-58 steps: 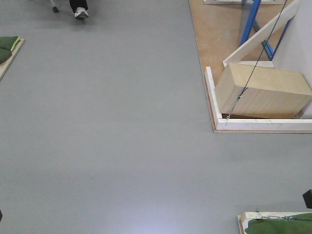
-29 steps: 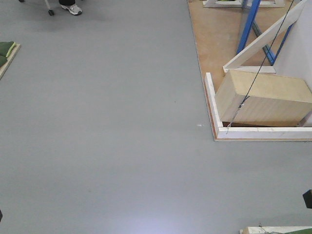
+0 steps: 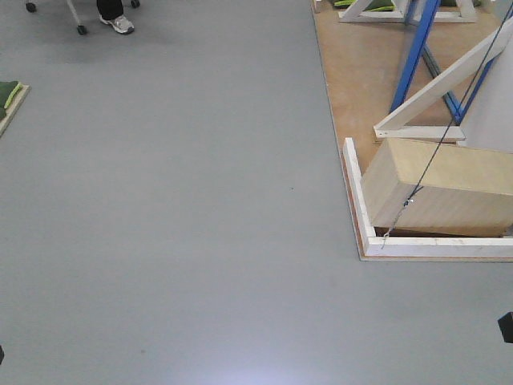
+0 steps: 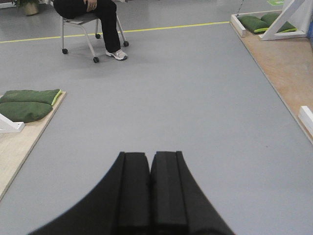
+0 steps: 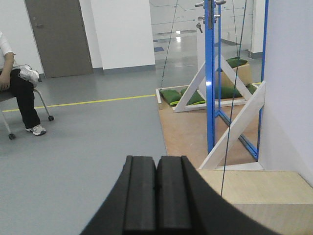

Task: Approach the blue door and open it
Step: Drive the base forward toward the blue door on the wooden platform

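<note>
The blue door stands edge-on at the upper right of the right wrist view. A silver handle shows at its top and keys hang beside it. In the front view the same blue upright rises from the wooden platform at the far right. It is still some way ahead across the grey floor. My left gripper is shut and holds nothing, pointing over bare floor. My right gripper is shut and empty too, aimed just left of the door.
A pale wooden box lies on the platform inside a white border. White slanted beams and a taut cable flank the door. A person on a wheeled chair sits far left. Green cushions lie on a left platform.
The box and platform have slid down and right in the front view, and the green cushion at the bottom right has left the frame. The base has moved forward.
</note>
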